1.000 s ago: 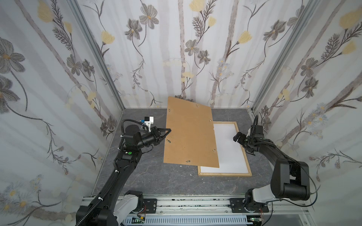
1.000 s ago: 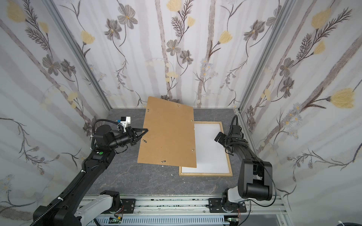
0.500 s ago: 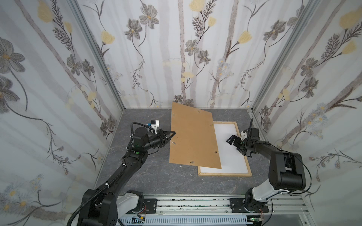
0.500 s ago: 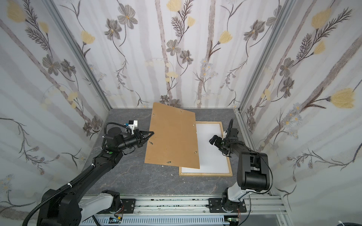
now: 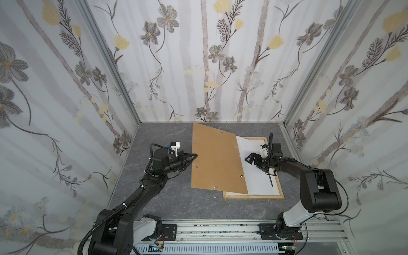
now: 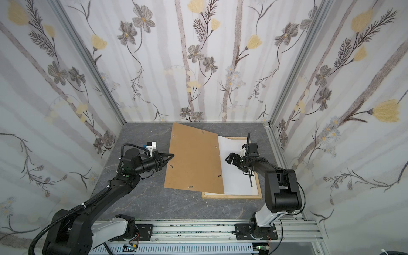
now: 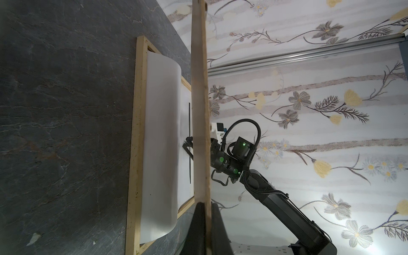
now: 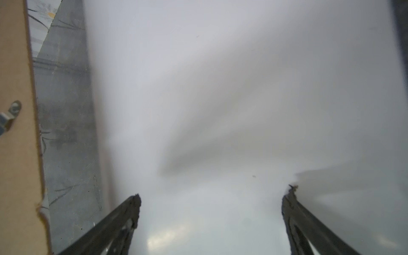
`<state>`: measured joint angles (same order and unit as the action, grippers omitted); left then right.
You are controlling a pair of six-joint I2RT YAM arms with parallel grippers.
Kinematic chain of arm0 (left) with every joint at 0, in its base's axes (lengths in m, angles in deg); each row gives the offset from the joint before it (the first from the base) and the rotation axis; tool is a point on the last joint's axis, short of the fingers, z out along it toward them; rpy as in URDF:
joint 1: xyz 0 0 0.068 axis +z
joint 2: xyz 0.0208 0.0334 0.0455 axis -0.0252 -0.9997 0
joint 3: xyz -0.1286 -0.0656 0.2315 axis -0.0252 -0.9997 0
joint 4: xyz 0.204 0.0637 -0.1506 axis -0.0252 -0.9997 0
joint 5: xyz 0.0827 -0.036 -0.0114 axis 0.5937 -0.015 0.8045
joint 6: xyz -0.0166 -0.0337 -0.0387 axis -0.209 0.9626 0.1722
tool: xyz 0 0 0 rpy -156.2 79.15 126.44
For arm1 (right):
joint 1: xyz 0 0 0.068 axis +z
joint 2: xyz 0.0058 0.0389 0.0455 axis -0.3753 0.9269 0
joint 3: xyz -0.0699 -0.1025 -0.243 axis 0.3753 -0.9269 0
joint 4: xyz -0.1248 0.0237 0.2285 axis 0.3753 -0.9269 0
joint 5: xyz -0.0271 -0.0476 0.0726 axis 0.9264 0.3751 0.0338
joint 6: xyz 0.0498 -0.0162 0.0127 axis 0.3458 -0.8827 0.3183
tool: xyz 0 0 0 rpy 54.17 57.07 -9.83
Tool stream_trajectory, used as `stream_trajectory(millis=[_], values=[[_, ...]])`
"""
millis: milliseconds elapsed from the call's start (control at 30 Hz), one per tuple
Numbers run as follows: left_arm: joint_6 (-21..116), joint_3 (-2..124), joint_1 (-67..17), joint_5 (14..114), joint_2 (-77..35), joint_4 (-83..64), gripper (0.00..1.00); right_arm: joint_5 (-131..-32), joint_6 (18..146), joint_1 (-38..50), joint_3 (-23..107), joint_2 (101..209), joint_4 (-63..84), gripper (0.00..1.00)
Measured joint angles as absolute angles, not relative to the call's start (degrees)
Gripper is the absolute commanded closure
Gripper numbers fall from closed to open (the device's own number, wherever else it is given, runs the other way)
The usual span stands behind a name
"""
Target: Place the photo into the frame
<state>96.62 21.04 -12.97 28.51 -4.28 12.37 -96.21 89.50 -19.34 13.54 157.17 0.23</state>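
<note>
Top views, both: the large rectangular paper photo point(image 5: 257, 174), plain white side up, lies right of centre in the lower half of the picture. It sits inside the rectangular frame point(image 5: 254, 196) of thin pale wooden strips, which rests flat on the dark grey marbled table point(image 5: 165, 198). A large brown rectangular hardboard panel point(image 5: 216, 159), tilted, fills the picture centre and hides the left part of photo and frame. The left gripper point(image 5: 195, 155), left of centre, is pinched onto the panel's left edge. The right gripper point(image 5: 248, 157) hovers over the photo just beside the panel's right edge, its jaws spread wide with nothing between them. Whether its tips touch the paper cannot be told.

Left wrist view: the panel point(image 7: 199, 110) appears edge-on, a pale vertical band through the middle, clamped between the two black fingers point(image 7: 217, 231) at the bottom edge. Left of it the photo point(image 7: 161, 143) bows upward along one long side, off the frame point(image 7: 136, 132); the rest lies flat. The right gripper is partly hidden behind the panel.

Right wrist view: the blurred white photo point(image 8: 220, 88) fills the picture, and two black fingertips point(image 8: 132, 209) stand well apart at the bottom. The panel point(image 8: 15, 88), bearing a small metal tab point(image 8: 11, 113), runs down the left edge, with a strip of table point(image 8: 66, 110) beside it.
</note>
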Motion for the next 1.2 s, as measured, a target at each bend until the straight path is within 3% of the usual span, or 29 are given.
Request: stream_trajectory(millis=[367, 633, 1033, 1200], values=[[96.27, 21.04, -12.77, 28.55, -1.88, 12.26, 1.0, -78.41, 86.36, -21.77, 22.26, 148.75, -11.2, 0.0], [96.23, 21.28, -8.77, 27.83, 1.29, 11.01, 1.0, -87.62, 86.31, -17.86, 17.95, 149.62, -9.5, 0.0], [96.36, 20.75, -4.25, 25.05, 4.05, 9.83, 1.0, -84.45, 86.38, -16.15, 14.96, 156.16, -6.94, 0.0], [96.36, 20.75, -2.24, 23.98, 5.25, 9.59, 1.0, -89.74, 86.84, -11.3, 16.64, 156.6, -5.1, 0.0]])
